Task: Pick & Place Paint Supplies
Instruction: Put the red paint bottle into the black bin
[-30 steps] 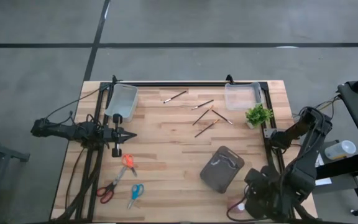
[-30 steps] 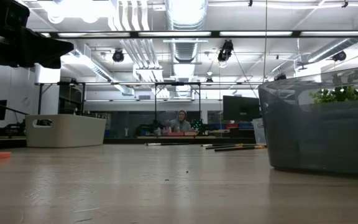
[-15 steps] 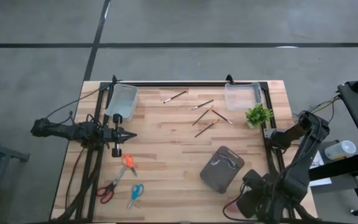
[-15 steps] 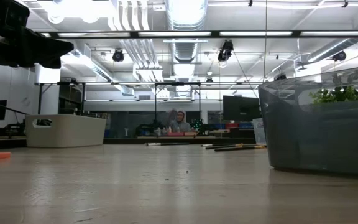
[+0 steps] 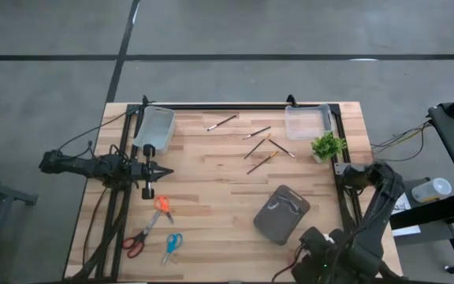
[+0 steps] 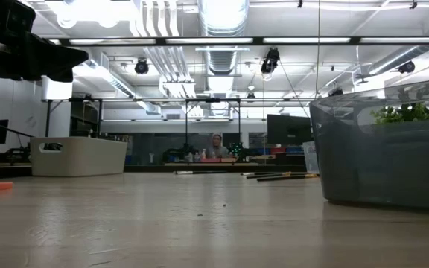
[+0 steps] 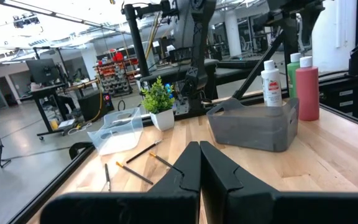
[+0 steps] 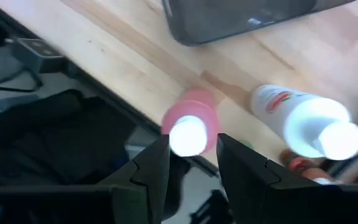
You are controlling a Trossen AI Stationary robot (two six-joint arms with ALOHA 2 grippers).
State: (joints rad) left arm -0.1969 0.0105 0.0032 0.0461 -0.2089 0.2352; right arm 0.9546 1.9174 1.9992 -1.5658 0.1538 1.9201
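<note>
Right gripper (image 8: 191, 163) is up over the near right corner of the table, jaws partly open above the red bottle (image 8: 190, 127), not gripping it. White bottle (image 8: 306, 124) stands just beside; its red label is too blurry to read. Left gripper (image 7: 199, 163) is pinched shut on nothing, parked at the left by the pale bin (image 5: 155, 128). Grey bin (image 5: 281, 214) looks empty and the paintbrushes (image 5: 262, 147) are scattered at the far side, so basically nothing's placed yet.
</note>
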